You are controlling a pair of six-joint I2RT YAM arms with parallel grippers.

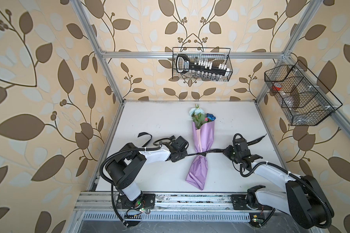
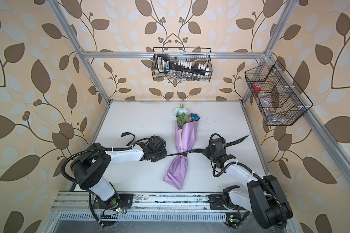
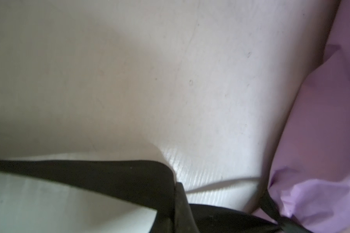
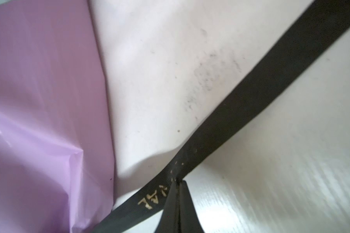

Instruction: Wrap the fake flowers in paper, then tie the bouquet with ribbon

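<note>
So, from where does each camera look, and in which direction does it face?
Both top views: high above the robot's side, looking down at table and bouquet; left arm and right arm show whole.
Left wrist: on the left arm, low, facing the bouquet; left gripper tip shows, shut on the ribbon.
Right wrist: on the right arm, facing the bouquet from the opposite side; right gripper tip shows, shut on ribbon.
Shared: both wrist views see bouquet and ribbon.

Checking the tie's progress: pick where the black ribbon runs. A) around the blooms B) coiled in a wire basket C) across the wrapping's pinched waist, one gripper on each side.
C: the ribbon crosses the bouquet at its pinched waist, stretched between the left gripper and the right gripper.
</note>
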